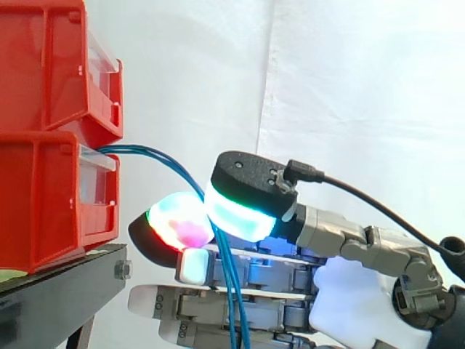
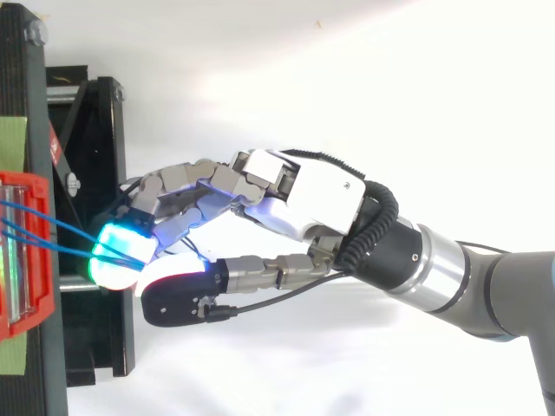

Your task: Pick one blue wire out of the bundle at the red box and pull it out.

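The lower red bin (image 1: 36,203) is borne on top of the black stand (image 1: 62,291). An upper red bin (image 1: 43,65) is stacked higher above the stand. A green patch (image 2: 12,143) is stuck on the stand's top.

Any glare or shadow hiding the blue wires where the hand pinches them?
Side view: the pads bloom bright at the pinch, but the blue wires read clearly against the curtain and the hand. Top view: cyan pad glow swallows the wires where they reach the fingertips.
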### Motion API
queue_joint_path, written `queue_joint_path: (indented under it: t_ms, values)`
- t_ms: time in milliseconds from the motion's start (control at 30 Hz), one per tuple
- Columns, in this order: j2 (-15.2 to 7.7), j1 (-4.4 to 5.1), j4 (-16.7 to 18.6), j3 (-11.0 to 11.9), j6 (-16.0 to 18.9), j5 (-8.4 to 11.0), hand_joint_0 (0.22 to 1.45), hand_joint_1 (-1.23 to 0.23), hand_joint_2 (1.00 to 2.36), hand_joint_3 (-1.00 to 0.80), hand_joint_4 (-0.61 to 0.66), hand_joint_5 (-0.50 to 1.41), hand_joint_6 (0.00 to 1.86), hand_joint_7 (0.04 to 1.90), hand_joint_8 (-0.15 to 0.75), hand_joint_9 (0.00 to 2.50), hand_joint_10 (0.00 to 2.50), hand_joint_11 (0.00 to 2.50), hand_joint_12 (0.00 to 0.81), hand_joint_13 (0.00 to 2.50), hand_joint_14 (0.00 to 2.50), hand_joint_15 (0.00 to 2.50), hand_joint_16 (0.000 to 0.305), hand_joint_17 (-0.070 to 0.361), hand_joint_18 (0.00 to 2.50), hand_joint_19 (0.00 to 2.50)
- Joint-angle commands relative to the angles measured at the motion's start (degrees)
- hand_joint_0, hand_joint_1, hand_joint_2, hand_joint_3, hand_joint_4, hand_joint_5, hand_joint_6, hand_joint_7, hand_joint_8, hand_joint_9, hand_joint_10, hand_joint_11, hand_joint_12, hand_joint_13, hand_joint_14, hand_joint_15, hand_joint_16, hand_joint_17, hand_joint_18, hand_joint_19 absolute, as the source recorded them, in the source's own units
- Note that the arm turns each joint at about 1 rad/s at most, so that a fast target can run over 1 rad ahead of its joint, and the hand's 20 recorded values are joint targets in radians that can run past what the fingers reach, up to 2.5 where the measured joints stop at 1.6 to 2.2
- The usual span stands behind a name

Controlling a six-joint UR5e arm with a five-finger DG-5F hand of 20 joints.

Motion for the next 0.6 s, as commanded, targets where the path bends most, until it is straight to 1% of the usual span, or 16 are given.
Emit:
queue_joint_path:
  t_ms: [0,33,133,333,433,467,567]
  values:
    - [0.64,-0.16,-1.93,-0.01,2.62,-0.11,0.57,-0.75,1.00,-0.06,0.17,-0.14,0.90,1.00,0.295,0.92,0.01,0.78,0.404,0.54,0.01,0.30,0.065,0.147,0.30,0.21]
    - [0.82,-0.16,-3.33,-0.01,3.50,-0.20,0.57,-0.75,1.01,-0.06,0.16,-0.14,0.90,1.00,0.295,0.92,0.02,0.79,0.403,0.54,0.01,0.30,0.065,0.146,0.30,0.22]
    - [1.08,-0.16,-5.88,-0.10,4.91,-0.29,0.57,-0.76,1.01,-0.08,0.15,-0.13,0.90,1.03,0.295,0.93,0.02,0.79,0.399,0.56,0.01,0.32,0.064,0.144,0.31,0.21]
    - [1.43,-0.16,-7.82,-0.01,5.88,-0.29,0.58,-0.76,1.01,-0.16,0.13,-0.11,0.89,1.11,0.262,0.99,0.02,0.80,0.373,0.62,0.01,0.38,0.059,0.133,0.34,0.25]
    - [2.13,-0.25,-9.22,-0.10,5.88,-0.29,0.57,-0.75,1.01,-0.20,0.11,-0.11,0.88,1.16,0.221,1.02,0.02,0.79,0.347,0.62,0.02,0.40,0.054,0.122,0.32,0.27]
    - [2.13,-0.25,-9.22,-0.10,5.88,-0.29,0.57,-0.75,1.01,-0.21,0.10,-0.10,0.87,1.18,0.169,1.04,0.02,0.77,0.342,0.62,0.02,0.40,0.054,0.120,0.32,0.27]
    - [3.19,-0.43,-11.24,-0.10,5.88,-0.29,0.56,-0.73,1.01,-0.22,0.08,-0.09,0.86,1.21,0.144,1.07,0.02,0.75,0.341,0.63,0.02,0.41,0.053,0.120,0.31,0.29]
